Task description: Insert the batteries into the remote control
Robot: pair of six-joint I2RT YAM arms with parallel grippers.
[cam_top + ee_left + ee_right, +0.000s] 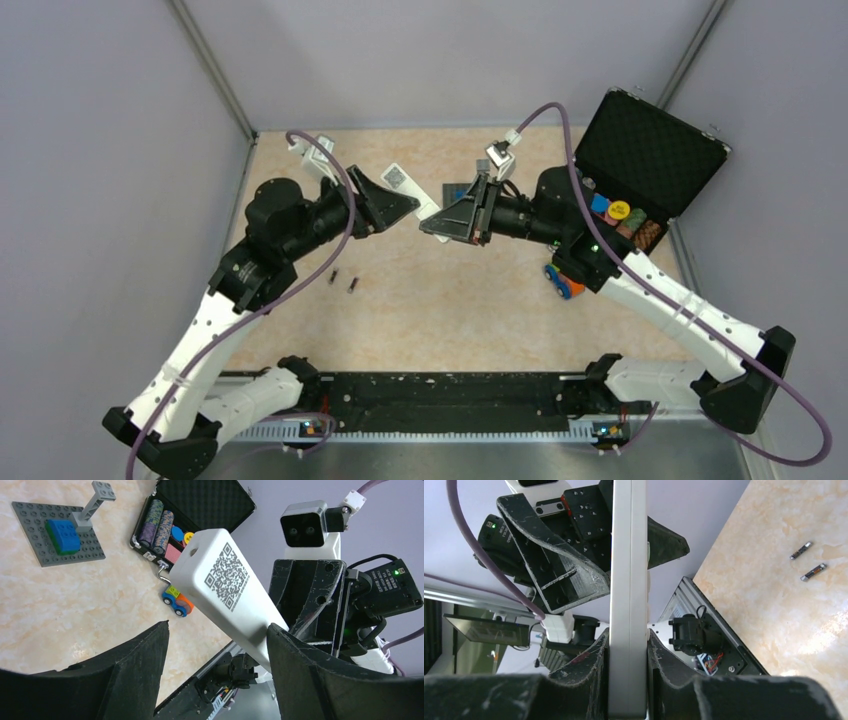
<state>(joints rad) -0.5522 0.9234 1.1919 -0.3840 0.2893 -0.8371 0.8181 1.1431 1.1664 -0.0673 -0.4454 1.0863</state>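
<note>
Right hand (628, 645) clamps the slim white plastic remote control (628, 580) aloft, seemingly offering it to the left hand (217, 626), whose fingers stand apart.

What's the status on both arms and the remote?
Right gripper shut on remote control. Left gripper open around its other end. Batteries on table, unloaded. No obstruction seen.

Top view: looking steeply down from high behind the near edge, taking in the whole table (450, 300). Wrist views: facing each other closely, both framing the remote control (225, 590).
</note>
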